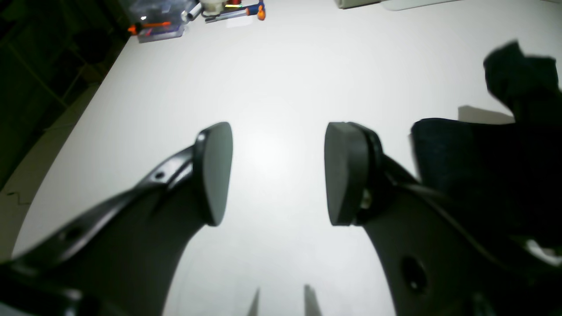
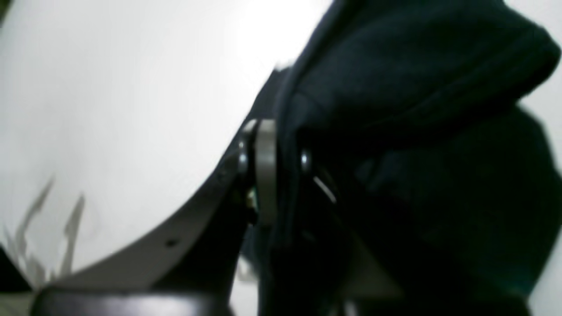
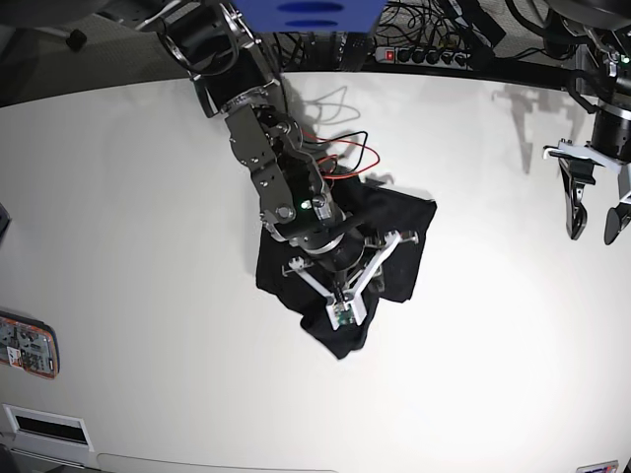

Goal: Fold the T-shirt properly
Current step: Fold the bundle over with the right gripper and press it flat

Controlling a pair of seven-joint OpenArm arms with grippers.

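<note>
Right wrist view, nearest item: right gripper [image 2: 281,166], fingers clamped on a bunched fold of the T-shirt [image 2: 417,131]; black cloth fills the right half of that view, white table [image 2: 109,87] to the left.

Base view, same arm: right gripper [image 3: 340,307] low over the near corner of the T-shirt [image 3: 394,232], which lies crumpled in a rough dark patch near the table [image 3: 148,246] centre, partly under the arm.

Left wrist view: left gripper [image 1: 279,173], fingers apart, nothing between them, bare table [image 1: 281,79] beneath; edge of the T-shirt [image 1: 483,171] at right, apart from the fingers.

Base view: left gripper [image 3: 594,212] raised at the far side, well apart from the cloth.

Step in hand, by judgement: early; one corner or edge pinched, garment not yet spread or folded.

Next move, by judgement: carry the held edge to lay the cloth flat or over itself; the left arm must come across to take a second edge.

Obstructions: right arm hides much of the shirt; red and black wires [image 3: 345,153] lie just beyond the cloth.

Surroundings, farther: device [image 3: 28,345] at one table edge; pens and small clutter [image 1: 197,17] at the far corner; power strip [image 3: 424,56] and cables behind
</note>
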